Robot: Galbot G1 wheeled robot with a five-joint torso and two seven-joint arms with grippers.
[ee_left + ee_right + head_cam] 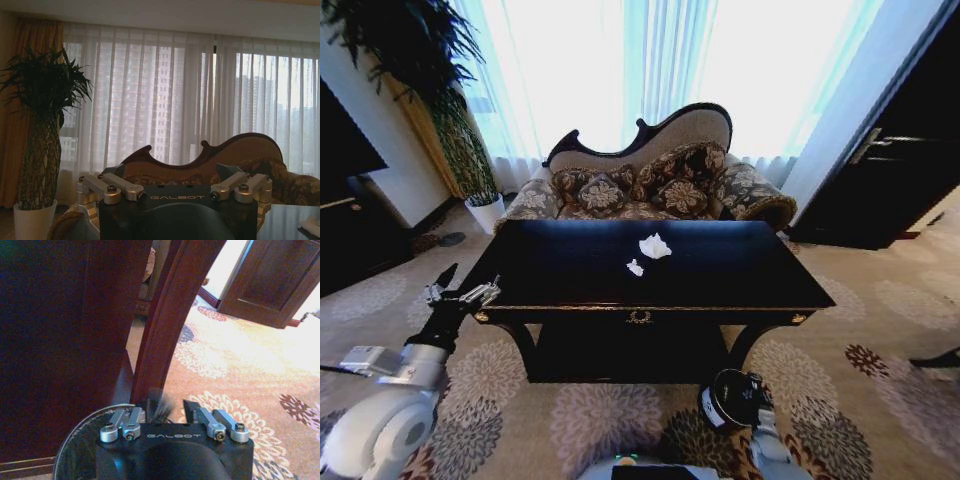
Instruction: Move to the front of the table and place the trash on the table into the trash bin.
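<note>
Two white tissue wads (654,246) near the centre of the black table (740,275), the smaller one (635,267) at about 7 o'clock from the larger. Patterned sofa (650,180) directly behind the table at 12 o'clock, potted plant (470,160) at 10 o'clock. Left end effector (460,290) raised beside the table's left front corner at 9 o'clock, fingers spread apart, gripping nothing. Right end effector (162,412) low at 5 o'clock, below the table's front edge beside a curved leg (165,325), fingers parted, gripping nothing, by the rim of the trash bin (728,398), which sits on the floral carpet (880,330).
</note>
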